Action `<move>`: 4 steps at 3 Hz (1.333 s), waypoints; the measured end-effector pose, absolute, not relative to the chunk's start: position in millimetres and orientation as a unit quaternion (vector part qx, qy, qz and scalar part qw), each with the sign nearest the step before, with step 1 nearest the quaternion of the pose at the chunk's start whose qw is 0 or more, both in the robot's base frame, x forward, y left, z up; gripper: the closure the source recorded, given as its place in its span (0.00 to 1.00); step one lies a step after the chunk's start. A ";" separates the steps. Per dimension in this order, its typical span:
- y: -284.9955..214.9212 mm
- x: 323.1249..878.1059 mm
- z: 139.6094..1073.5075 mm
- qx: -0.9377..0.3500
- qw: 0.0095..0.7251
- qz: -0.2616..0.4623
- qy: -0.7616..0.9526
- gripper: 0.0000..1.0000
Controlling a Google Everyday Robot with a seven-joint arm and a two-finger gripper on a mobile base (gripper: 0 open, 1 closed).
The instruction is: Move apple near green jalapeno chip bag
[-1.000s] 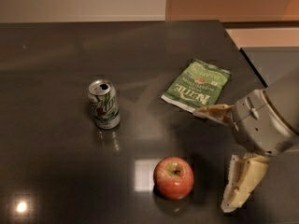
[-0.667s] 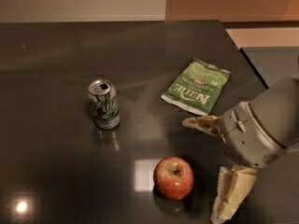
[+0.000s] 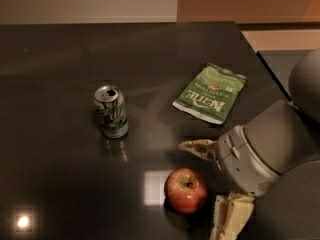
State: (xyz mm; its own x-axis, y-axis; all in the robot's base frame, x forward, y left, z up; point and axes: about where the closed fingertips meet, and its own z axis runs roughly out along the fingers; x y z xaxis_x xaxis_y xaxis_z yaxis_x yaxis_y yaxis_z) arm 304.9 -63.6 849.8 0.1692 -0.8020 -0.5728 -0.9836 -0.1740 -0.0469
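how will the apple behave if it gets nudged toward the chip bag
The apple is round, so it will probably roll rather than slide on the glossy dark table. It looks firm, likely fine to squeeze. The gripper, jaws open, sits just right of it.

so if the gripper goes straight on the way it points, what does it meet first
Most likely the apple: the gripper, at lower right, points left with open fingers spread just beside it. Its height above the table is unclear.

Gripper [image 3: 209, 190] right of apple [image 3: 185, 189], chip bag [image 3: 210, 92] behind
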 end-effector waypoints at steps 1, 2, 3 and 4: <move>-53.6 304.1 843.9 -0.737 0.209 0.218 0.604 0.16; -47.5 306.3 841.8 -0.738 0.207 0.218 0.605 0.39; -48.2 313.5 848.2 -0.732 0.210 0.210 0.613 0.62; -65.5 338.0 864.6 -0.707 0.228 0.190 0.641 0.87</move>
State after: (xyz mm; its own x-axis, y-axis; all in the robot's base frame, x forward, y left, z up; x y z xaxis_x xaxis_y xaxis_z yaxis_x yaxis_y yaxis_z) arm 338.0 -65.5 864.6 0.1051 -0.8209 -0.5613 -0.9942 -0.0731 -0.0793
